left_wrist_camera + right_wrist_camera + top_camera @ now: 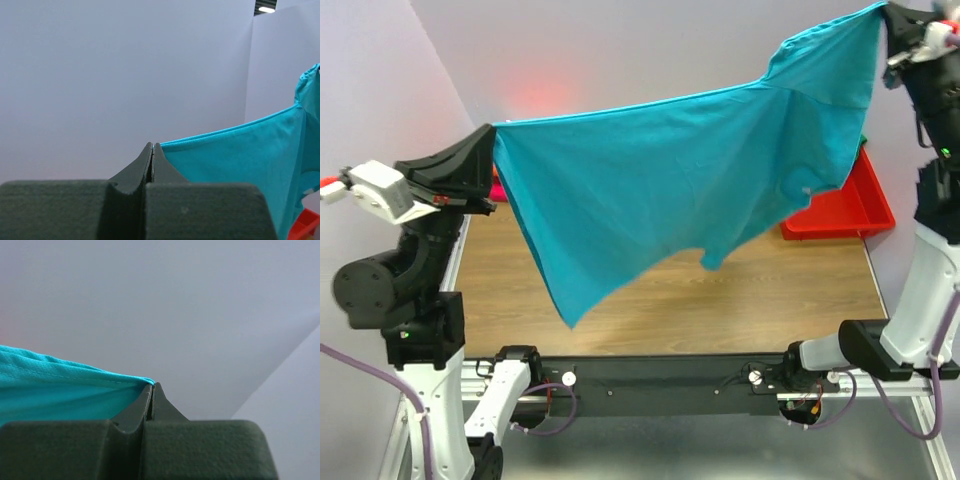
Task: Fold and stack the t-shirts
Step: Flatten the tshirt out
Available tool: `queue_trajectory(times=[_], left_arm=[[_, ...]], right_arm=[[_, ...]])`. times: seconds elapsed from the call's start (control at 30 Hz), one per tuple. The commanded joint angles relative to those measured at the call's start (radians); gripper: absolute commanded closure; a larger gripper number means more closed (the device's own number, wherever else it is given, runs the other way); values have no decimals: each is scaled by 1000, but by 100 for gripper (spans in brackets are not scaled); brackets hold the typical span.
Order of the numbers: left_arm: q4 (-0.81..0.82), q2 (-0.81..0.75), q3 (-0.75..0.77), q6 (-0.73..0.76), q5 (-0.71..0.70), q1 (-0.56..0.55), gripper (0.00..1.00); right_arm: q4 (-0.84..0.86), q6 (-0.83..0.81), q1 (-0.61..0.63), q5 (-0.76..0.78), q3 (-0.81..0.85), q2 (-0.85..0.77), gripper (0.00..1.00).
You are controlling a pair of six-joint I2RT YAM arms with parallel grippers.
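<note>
A teal t-shirt (pixel 670 180) hangs stretched in the air above the wooden table (pixel 790 290), held at two corners. My left gripper (pixel 490 160) is shut on its left corner, at the left and lower. My right gripper (pixel 886 18) is shut on the other corner, high at the upper right. In the left wrist view the gripper (pixel 152 146) pinches the hem of the teal cloth (pixel 240 155). In the right wrist view the gripper (pixel 152 385) pinches the teal hem (pixel 60 385). The other t-shirts are mostly out of view.
A red plastic bin (pixel 845 205) stands at the table's right back edge, partly behind the hanging shirt; it also shows in the left wrist view (pixel 306 225). A small magenta patch (pixel 499 189) shows behind the left gripper. Pale walls close the back.
</note>
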Motion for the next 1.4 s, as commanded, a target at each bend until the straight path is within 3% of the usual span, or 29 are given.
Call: queue_trajectory(times=[0.0,0.23,0.37,0.47,0.6,0.73,1.07,1.37], left_arm=[[18,-41,-155,3,-69,-2,100],[97,-75,-655,-129,-238,-2,100],[198,-15,-893,-253,-329,-2,100],[279,132,-983,-345,-379,4,100],[364,484,-940,-358,-384,16,100],[330,693,-779,-307,-385,28,100],[215,901,-564,-140,-399,62,100],[160,956,-496,-88,-362,68,100]], right_arm=[[11,57,-11,-49,-96,87,99],[96,158,-2,-271,-386,262,99],[170,148,47,-267,-542,374,99],[213,135,92,-228,-586,521,100],[227,135,142,-162,-521,723,99],[253,154,158,-74,-432,868,99],[264,128,161,-49,-365,880,100],[273,94,161,-81,-512,741,99]])
